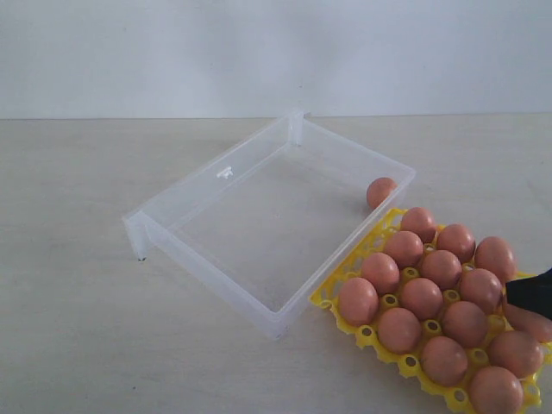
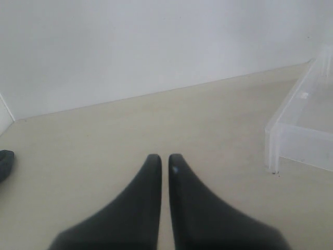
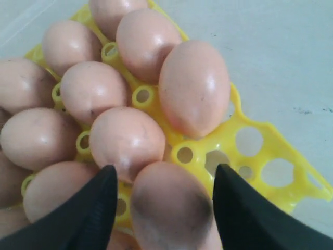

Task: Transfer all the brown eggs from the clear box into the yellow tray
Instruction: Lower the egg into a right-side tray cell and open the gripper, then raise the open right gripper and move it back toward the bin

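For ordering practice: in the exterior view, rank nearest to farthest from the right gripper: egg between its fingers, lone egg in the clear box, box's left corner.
1. Held egg: at the right gripper, far right.
2. Lone egg: right corner of clear box.
3. Box's left corner: far left.

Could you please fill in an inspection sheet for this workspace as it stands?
Surface: pale table, matte.
Job's things: one brown egg left in the clear box; yellow tray nearly full of eggs.
Clutter: small dark object, unidentifiable.
Grippers: left gripper shut, empty, above the table; right gripper closed on another egg at the tray.
Cables: nothing seen.
Surroundings: plain white wall.
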`<state>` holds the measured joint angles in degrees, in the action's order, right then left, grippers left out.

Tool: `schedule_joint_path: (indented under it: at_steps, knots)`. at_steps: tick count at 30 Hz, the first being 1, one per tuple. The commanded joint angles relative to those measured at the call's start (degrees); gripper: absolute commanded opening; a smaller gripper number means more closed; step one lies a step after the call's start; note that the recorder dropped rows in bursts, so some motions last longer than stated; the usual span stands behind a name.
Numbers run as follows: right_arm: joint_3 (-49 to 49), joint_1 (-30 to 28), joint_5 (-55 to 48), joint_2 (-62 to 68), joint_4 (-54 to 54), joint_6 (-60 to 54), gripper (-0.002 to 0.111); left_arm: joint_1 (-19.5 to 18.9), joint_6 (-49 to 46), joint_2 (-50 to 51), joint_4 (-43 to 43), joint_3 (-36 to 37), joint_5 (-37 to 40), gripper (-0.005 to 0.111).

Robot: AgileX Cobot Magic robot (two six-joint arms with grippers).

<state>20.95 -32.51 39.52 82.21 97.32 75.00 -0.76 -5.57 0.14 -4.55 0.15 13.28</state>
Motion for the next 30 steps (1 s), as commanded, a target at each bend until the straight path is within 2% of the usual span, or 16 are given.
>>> schedule_joint_path:
  at_steps: [1,8,9,13,16,18,20,21,24,26,28,29,30]
  knots:
    - [1.00,0.09,1.05,-0.41,-5.20,-0.79,0.049,0.19,0.17,-0.14,0.29,-0.15,-0.37,0.004]
    - [2.08,0.09,3.60,-0.51,-4.04,3.90,0.047,0.19,0.17,-0.14,0.29,-0.15,-0.37,0.004]
    - [2.22,0.09,4.95,-0.65,-3.77,5.82,0.044,0.19,0.17,-0.14,0.29,-0.15,-0.37,0.004]
    - [4.79,0.09,8.90,-3.50,2.63,11.09,0.000,0.19,0.17,-0.14,0.29,-0.15,-0.37,0.004]
    - [5.52,0.09,6.50,-7.99,2.63,12.51,0.000,0.19,0.17,-0.14,0.29,-0.15,-0.37,0.004]
    - [5.52,0.09,2.78,-12.14,2.63,9.21,0.000,0.19,0.17,-0.14,0.29,-0.15,-0.37,0.004]
    - [5.52,0.41,-5.31,-17.05,2.63,4.16,0.000,0.19,0.17,-0.14,0.29,-0.15,-0.37,0.004]
    - [5.52,1.30,-13.63,-19.62,2.63,4.20,0.000,0.19,0.17,-0.14,0.29,-0.15,-0.37,0.004]
    - [5.52,6.09,-48.31,-23.69,2.63,9.28,0.000,0.19,0.17,-0.14,0.29,-0.15,-0.37,0.004]
    - [5.65,8.43,-67.14,-22.34,1.67,3.72,0.000,0.19,0.17,-0.14,0.29,-0.15,-0.37,0.004]
    - [7.60,8.91,-72.49,-19.62,-10.65,-4.32,0.000,0.19,0.17,-0.14,0.29,-0.15,-0.37,0.004]
    - [9.51,8.91,-71.63,-17.61,-22.17,-11.82,0.000,0.19,0.17,-0.14,0.29,-0.15,-0.37,0.004]
    - [11.36,9.01,-70.77,-15.74,-34.24,-24.79,0.000,0.19,0.17,-0.14,0.29,-0.15,-0.37,0.004]
